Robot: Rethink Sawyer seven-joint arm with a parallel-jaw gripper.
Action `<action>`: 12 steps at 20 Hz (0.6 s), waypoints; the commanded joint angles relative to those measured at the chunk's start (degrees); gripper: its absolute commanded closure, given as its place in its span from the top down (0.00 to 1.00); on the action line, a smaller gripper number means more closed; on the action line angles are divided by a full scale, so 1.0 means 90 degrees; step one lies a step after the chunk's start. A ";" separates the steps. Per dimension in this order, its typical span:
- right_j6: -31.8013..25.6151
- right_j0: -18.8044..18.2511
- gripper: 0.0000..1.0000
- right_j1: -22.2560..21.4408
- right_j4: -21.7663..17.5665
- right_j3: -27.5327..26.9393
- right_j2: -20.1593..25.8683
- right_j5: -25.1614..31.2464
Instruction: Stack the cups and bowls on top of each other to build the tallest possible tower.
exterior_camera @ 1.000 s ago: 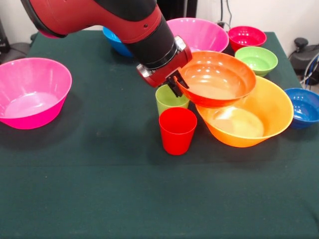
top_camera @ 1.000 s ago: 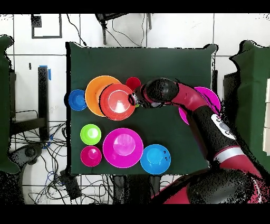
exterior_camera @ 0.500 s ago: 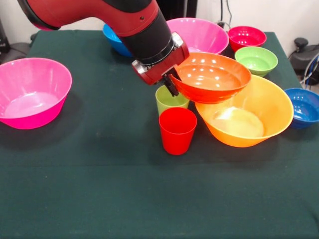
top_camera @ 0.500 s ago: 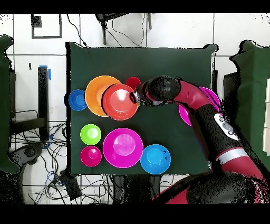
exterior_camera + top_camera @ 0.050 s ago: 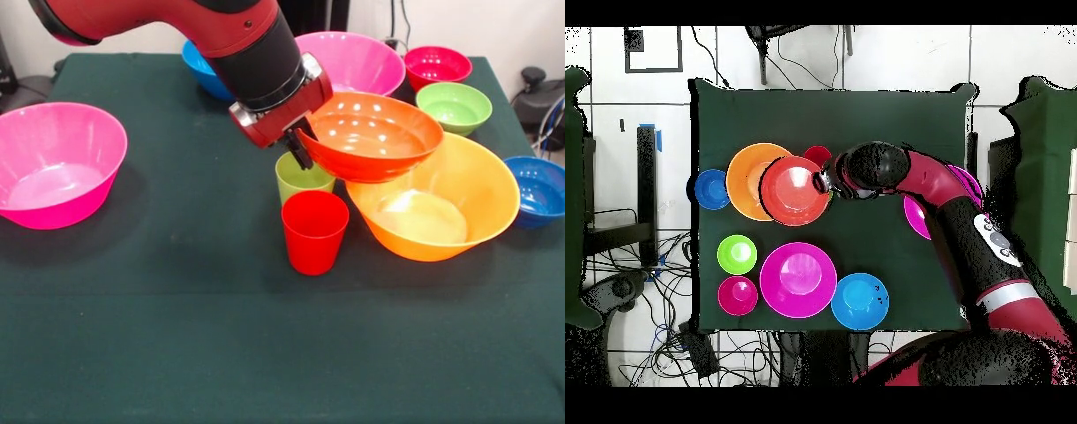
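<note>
My gripper is shut on the near-left rim of the medium red-orange bowl and holds it tilted in the air, over the left part of the big orange bowl. From above, the held red-orange bowl overlaps the orange bowl, with my gripper at its right rim. The lime green cup stands right below the gripper. The red cup stands in front of it, also seen as the red cup overhead.
A big pink bowl sits at the left and another pink bowl at the back. The light blue bowl, magenta-red bowl, green bowl and dark blue bowl ring the back and right edge.
The red-orange bowl has risen off the orange bowl and shifted slightly left in the front view, carried by the gripper. Nothing else has moved.
</note>
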 commanded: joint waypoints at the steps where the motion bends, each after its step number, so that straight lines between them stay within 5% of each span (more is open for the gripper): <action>1: 0.0425 0.0060 0.00 0.0107 0.0099 0.0124 0.0249 -0.0620; 12: 0.0269 0.0207 0.00 0.0322 -0.0011 -0.0254 0.0053 -0.0494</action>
